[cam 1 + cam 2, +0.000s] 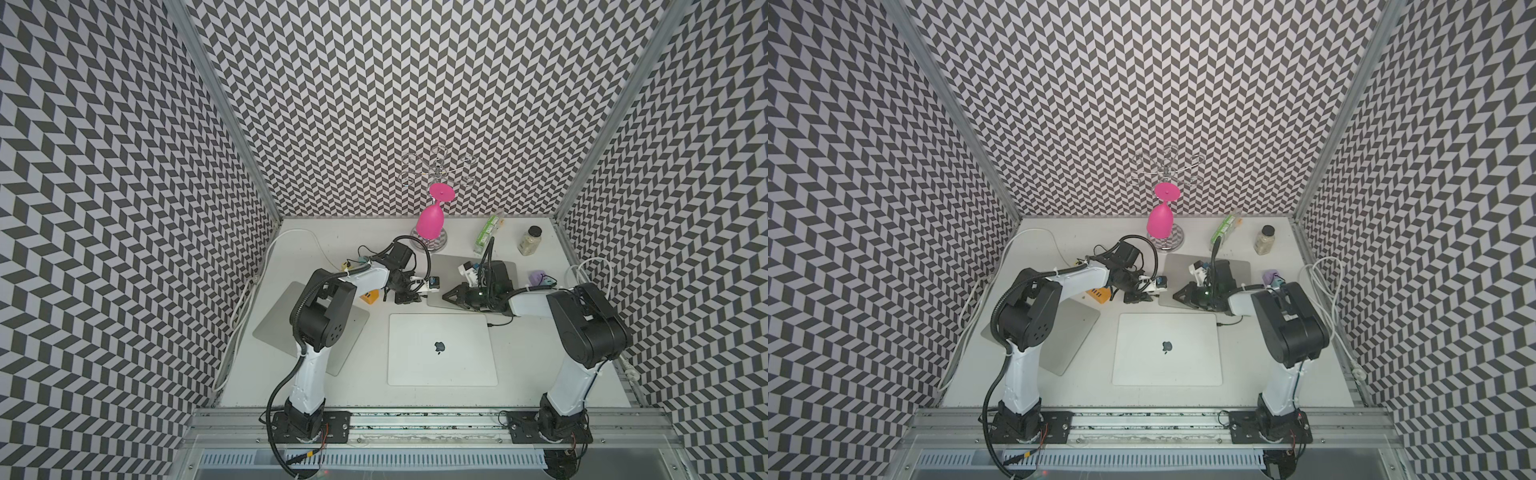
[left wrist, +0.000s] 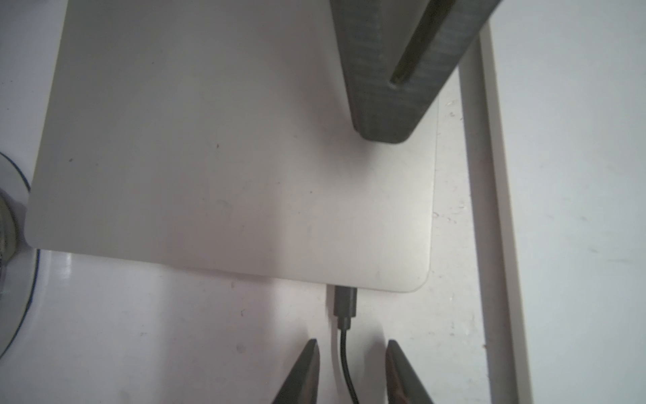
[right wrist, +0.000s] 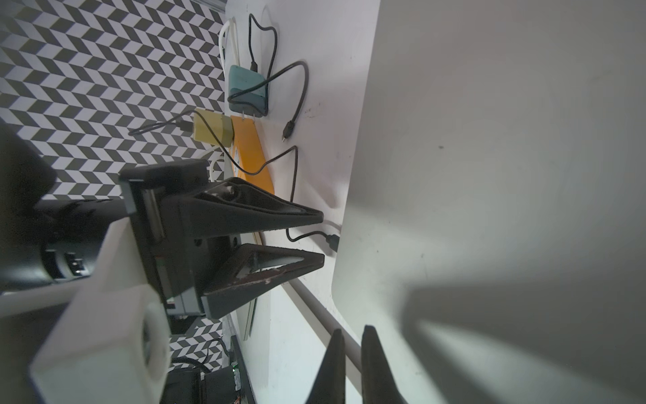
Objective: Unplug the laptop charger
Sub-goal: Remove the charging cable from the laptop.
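1. The left gripper [image 2: 352, 344] has its jaws apart, one fingertip on either side of the black charger cable [image 2: 344, 353]. Bare table shows between each tip and the cable, so it grips nothing.
2. The charger plug [image 2: 345, 302] lies just ahead of those tips. It is seated in the edge of the silver laptop [image 2: 209, 157], close to one corner.
3. The right wrist view shows the same from the side. The left gripper [image 3: 322, 238] lies low over the table, its two black fingers spread, with the charger plug [image 3: 332, 241] just beyond their tips at the laptop's edge.
4. The right gripper [image 3: 352, 330] has its fingertips almost together, with only a sliver of gap between them and nothing in it.
5. In the left wrist view one dark finger of the right gripper reaches over the lid near the corner by the plug, with its shadow right beneath the tip. I cannot tell whether it presses on the lid.
6. In both top views this silver laptop [image 1: 446, 270] [image 1: 1177, 270] is the one farther back on the table, beyond a closed Apple laptop [image 1: 440, 365]. The two grippers meet at its near left corner, and the plug is too small to make out there.
7. Past the left gripper lie a teal charger brick [image 3: 244, 87] and a yellow adapter [image 3: 211, 131], which sits against an orange power strip [image 3: 250, 154].
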Action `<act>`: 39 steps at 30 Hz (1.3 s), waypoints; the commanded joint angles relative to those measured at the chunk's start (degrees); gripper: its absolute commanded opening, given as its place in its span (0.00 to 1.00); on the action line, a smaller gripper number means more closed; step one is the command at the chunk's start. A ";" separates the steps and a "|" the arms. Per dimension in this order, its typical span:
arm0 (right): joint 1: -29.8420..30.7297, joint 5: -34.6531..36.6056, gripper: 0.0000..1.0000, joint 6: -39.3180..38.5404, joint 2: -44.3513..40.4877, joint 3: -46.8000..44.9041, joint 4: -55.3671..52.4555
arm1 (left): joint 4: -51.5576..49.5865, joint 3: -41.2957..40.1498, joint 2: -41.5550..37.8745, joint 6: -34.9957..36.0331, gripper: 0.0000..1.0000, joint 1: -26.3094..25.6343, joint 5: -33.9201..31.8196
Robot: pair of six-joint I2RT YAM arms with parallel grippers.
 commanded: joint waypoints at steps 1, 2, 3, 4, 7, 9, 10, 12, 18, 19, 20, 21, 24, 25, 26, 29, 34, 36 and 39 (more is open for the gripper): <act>-0.32 -0.94 0.10 -0.20 1.00 -0.88 3.02 | 1.26 0.97 0.75 -0.10 0.33 -0.59 0.43; -0.36 -0.97 0.10 -0.20 1.19 -0.97 3.19 | 1.17 1.18 0.94 -0.17 0.33 -0.59 0.38; -0.36 -1.11 0.10 -0.16 1.37 -1.06 3.33 | 1.17 1.29 1.02 -0.19 0.32 -0.59 0.33; -0.36 -1.18 0.10 -0.16 1.66 -1.14 3.30 | 1.17 1.42 1.12 -0.11 0.32 -0.59 0.41; -0.43 -1.22 0.09 -0.24 2.38 -1.15 3.38 | 1.03 1.47 1.38 0.16 0.30 -0.59 1.08; -0.56 -1.11 0.09 -0.34 2.76 -1.15 3.37 | 0.61 1.55 1.63 0.62 0.27 -0.59 1.28; -0.61 -1.05 0.09 -0.38 2.85 -1.23 3.46 | 0.38 1.65 1.72 1.01 0.25 -0.59 1.39; -0.71 -1.03 0.09 -0.50 3.20 -1.07 3.37 | 0.26 1.73 1.83 1.19 0.24 -0.59 1.54; -0.97 -1.11 0.09 -0.86 3.84 -0.72 2.88 | -0.15 2.91 2.78 1.21 0.24 -0.64 1.85; -0.98 -1.07 0.09 -0.95 3.93 -0.77 2.85 | -0.15 3.05 2.88 1.24 0.24 -0.68 2.09; -1.06 -1.14 0.09 -1.02 4.01 -0.72 2.91 | -0.15 3.13 3.01 1.21 0.24 -0.76 2.16; -1.06 -1.11 0.09 -1.11 4.17 -0.71 2.76 | -0.06 3.22 3.13 1.13 0.24 -0.85 2.22; -1.15 -1.14 0.09 -1.30 4.54 -0.62 2.52 | -0.31 3.50 3.49 1.19 0.21 -0.94 2.36; -1.17 -1.14 0.09 -1.39 4.62 -0.54 2.50 | -0.38 3.45 3.49 1.29 0.20 -0.94 2.28; -1.24 -1.17 0.09 -1.44 4.74 -0.53 2.50 | -0.48 3.40 3.50 1.40 0.19 -0.94 2.34; -1.24 -1.21 0.09 -1.64 5.00 -0.29 2.26 | -0.98 3.47 3.41 1.87 0.19 -1.10 2.81; -1.33 -1.18 0.09 -1.91 5.29 -0.09 2.15 | -1.97 4.25 4.02 1.83 0.20 -1.60 2.62; -1.33 -1.16 0.09 -1.98 5.42 -0.09 2.08 | -2.32 4.54 4.35 1.74 0.21 -1.82 2.53; -1.33 -1.22 0.09 -2.22 5.42 -0.18 1.95 | -2.43 4.81 4.68 1.52 0.21 -2.00 2.12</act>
